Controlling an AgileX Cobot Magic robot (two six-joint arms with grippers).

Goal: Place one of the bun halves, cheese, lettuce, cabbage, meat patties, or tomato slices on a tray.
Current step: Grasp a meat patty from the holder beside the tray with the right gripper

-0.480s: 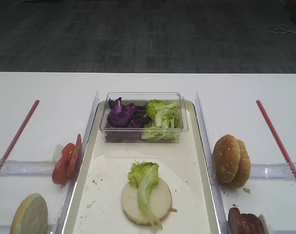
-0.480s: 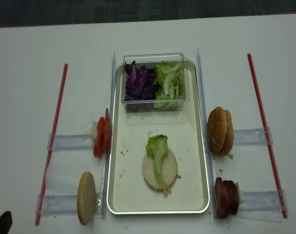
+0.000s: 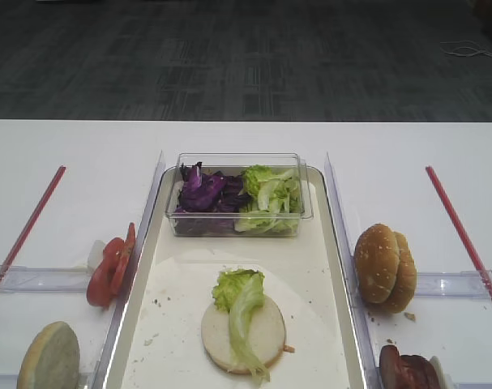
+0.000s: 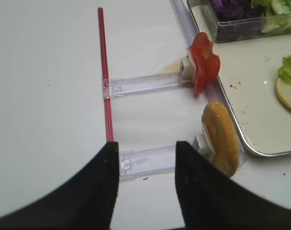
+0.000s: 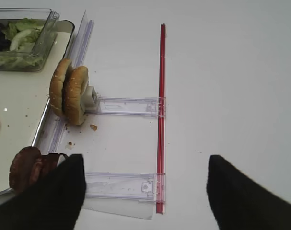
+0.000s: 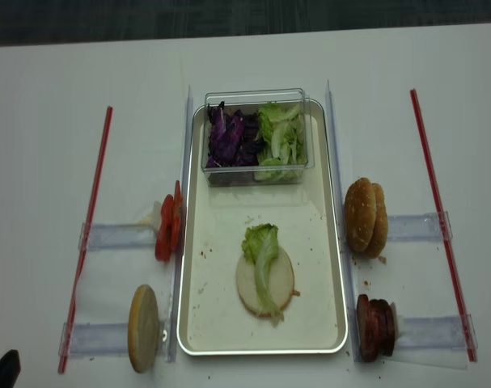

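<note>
Still nothing has moved: right fingers (image 5: 143,191) spread wide, left fingers (image 4: 147,184) parted, both empty.

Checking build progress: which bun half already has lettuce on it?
The pale flat bun half lying on the tray; the other bun halves stand on edge in holders outside it, bare.

white table (image 6: 35,121), seen from above. centre: long cream-silver tray (image 6: 332,267) lying flat on it, flanked l & r by clear plastic strips (image 6: 185,129) along its long sides. outboard each side: a red rod (image 6: 95,186) running parallel to tray, w/ two clear holders (image 6: 116,236) set crosswise between rod & tray. crumbs (image 5: 93,127) lie on the table near the r upper holder.
</note>
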